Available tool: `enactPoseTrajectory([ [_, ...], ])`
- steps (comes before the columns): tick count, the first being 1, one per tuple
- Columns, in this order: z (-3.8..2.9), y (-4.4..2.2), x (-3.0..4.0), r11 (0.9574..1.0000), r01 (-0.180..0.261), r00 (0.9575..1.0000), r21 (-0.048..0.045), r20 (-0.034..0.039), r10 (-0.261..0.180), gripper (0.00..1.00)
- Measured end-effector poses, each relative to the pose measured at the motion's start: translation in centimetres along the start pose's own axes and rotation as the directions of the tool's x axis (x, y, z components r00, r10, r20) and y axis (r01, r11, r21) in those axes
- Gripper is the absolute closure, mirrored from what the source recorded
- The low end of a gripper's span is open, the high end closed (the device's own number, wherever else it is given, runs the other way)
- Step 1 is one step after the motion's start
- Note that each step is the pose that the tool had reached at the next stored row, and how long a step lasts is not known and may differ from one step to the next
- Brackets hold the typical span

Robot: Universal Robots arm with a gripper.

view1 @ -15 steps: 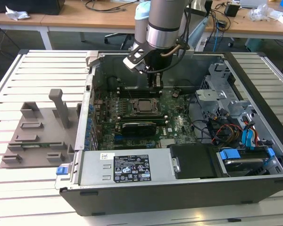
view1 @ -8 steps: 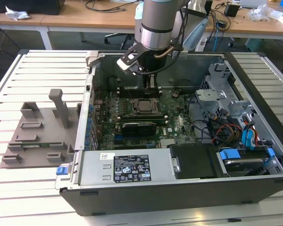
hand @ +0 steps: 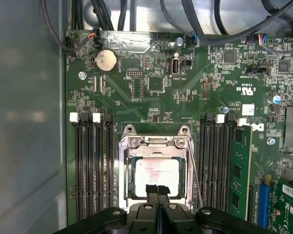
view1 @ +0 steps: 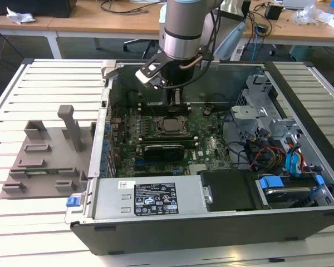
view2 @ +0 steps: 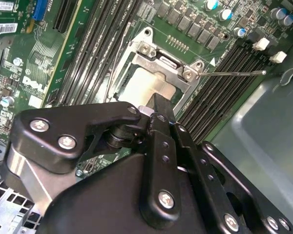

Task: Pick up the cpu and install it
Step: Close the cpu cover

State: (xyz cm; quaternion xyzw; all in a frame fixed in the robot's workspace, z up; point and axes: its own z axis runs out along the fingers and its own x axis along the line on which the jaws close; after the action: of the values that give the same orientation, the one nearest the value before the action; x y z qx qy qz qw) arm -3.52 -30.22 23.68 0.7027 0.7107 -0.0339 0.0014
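Observation:
The cpu (hand: 156, 171) lies flat in its socket on the green motherboard (hand: 136, 78), its silvery top showing through the window of the metal socket frame (hand: 156, 142). In both wrist views my gripper (hand: 156, 189) hangs just above the chip's near edge, its two black fingers pressed together with nothing between them. The second wrist view shows the cpu (view2: 147, 84) pale under the fingertip (view2: 158, 103), and a thin wire lever (view2: 234, 73) sticking out sideways from the socket. In the exterior view my gripper (view1: 177, 99) reaches down into the open computer case (view1: 156, 206), right behind the cpu (view1: 168, 125).
Black memory slots (hand: 90, 165) flank the socket on both sides. A long black card (view1: 164, 150) lies in front of the socket. A grey plastic tray with upright pegs (view1: 44, 161) stands on the slatted table at the exterior view's left. Cables and drive bays (view1: 278, 161) crowd the case's right side.

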Motion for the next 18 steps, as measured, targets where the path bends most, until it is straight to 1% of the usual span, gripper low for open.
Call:
enactPoseTrajectory([
  [4,0.33,-0.38,0.02,1.0,0.0,1.0,0.0,0.0,0.0,0.89],
  [6,0.75,-0.66,0.05,1.0,0.0,1.0,0.0,-0.0001,0.0,0.89],
  [10,1.45,-0.81,0.08,1.0,0.0,1.0,0.0001,0.0001,0.0,0.89],
  [12,2.05,-0.96,0.11,1.0,0.0,1.0,0.0,-0.0001,0.0,0.89],
  [18,2.75,-1.44,0.15,1.0,0.0,1.0,0.0001,0.0,0.0,0.89],
])
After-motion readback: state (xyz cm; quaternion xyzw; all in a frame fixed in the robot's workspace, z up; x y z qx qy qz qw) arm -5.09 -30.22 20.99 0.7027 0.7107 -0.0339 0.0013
